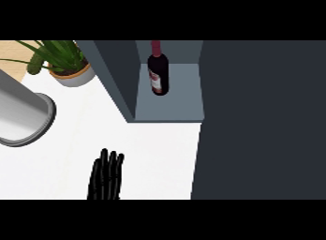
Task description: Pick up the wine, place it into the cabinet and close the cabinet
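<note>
Spotting wine (pixel 158 75) upright inside cabinet (pixel 174 102); judged it glass, heavy, slick, fragile, best gripped round body. Saw left hand (pixel 107 176) nr lower edge, fingers straight, together, holding nothing. No right hand visible.

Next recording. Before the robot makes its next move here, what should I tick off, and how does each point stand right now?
1. Wine inside the cabinet: ok, it stands upright on the shelf.
2. Wine free of any robot hand: ok, nothing touches it.
3. Left robot hand free: ok, open, near the view's lower edge, apart from the cabinet.
4. Cabinet door closed: not ok, the shelf is exposed and the dark panel stands at its right.
5. Right robot hand placed at the door: cannot tell, it is not in view.
</note>
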`<action>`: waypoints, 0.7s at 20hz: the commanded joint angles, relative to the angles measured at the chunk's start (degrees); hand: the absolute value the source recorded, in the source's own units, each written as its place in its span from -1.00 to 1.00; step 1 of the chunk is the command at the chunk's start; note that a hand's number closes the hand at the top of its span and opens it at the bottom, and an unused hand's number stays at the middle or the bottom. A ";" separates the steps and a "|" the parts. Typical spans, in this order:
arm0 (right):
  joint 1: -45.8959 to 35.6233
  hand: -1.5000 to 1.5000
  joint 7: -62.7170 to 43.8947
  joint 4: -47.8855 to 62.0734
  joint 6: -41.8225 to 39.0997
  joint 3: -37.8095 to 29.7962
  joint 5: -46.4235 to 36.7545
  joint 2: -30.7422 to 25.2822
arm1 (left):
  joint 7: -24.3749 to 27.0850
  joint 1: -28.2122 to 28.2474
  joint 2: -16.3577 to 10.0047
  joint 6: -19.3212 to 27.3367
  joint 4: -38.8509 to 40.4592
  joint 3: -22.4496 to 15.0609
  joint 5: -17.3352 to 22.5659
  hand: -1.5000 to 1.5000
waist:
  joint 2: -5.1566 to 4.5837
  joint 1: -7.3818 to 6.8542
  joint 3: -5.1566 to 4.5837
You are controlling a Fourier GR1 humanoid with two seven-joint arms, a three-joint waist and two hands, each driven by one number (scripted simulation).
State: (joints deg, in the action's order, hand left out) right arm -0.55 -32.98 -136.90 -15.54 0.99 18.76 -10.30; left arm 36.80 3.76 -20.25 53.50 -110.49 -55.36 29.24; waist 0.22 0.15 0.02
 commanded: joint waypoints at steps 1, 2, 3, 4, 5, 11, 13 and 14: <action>6.21 1.00 -3.41 -9.82 -1.94 -0.24 7.64 -1.23 | 2.12 6.12 -6.51 -3.39 -6.11 -0.32 -0.24 -1.00 | 0.11 0.13 -0.02; 3.70 1.00 -2.06 -9.53 -0.46 2.78 2.57 0.76 | -0.96 4.27 -7.16 -1.83 -7.89 0.72 -0.48 -1.00 | 0.02 0.00 -0.02; 7.64 1.00 -1.47 -10.39 -3.75 2.15 7.10 -0.79 | -0.09 5.95 -9.69 -2.56 -9.06 0.74 -0.57 -1.00 | 0.15 0.29 0.01; 2.44 1.00 -4.61 -8.14 -0.40 2.71 7.16 -0.03 | 2.79 7.77 -9.69 -6.00 -7.03 2.48 0.73 -1.00 | -0.02 -0.25 -0.08; 4.27 1.00 -4.38 -6.73 -1.41 3.14 8.83 0.19 | 1.45 7.25 -9.37 -4.54 -8.36 2.23 0.16 -1.00 | -0.04 -0.11 -0.03; 10.59 1.00 -8.15 -10.23 -1.25 8.89 11.83 1.87 | 1.35 10.68 -15.58 -6.95 -14.40 9.65 3.97 -1.00 | 0.12 0.36 -0.05; 7.28 1.00 -11.29 -9.92 1.95 11.01 11.45 3.25 | 4.55 14.22 -17.05 -10.30 -13.45 12.58 5.98 -1.00 | 0.12 -0.56 -0.19; 10.19 1.00 -8.98 -8.74 -1.23 12.90 10.70 2.77 | 3.03 14.80 -19.01 -10.34 -17.73 14.00 7.01 -1.00 | 0.15 -0.38 -0.08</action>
State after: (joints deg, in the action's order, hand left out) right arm 5.72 -37.75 -136.91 -16.91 11.27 21.07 -7.33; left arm 39.17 15.26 -35.36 46.31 -124.08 -46.03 33.36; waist 0.32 -0.04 -0.06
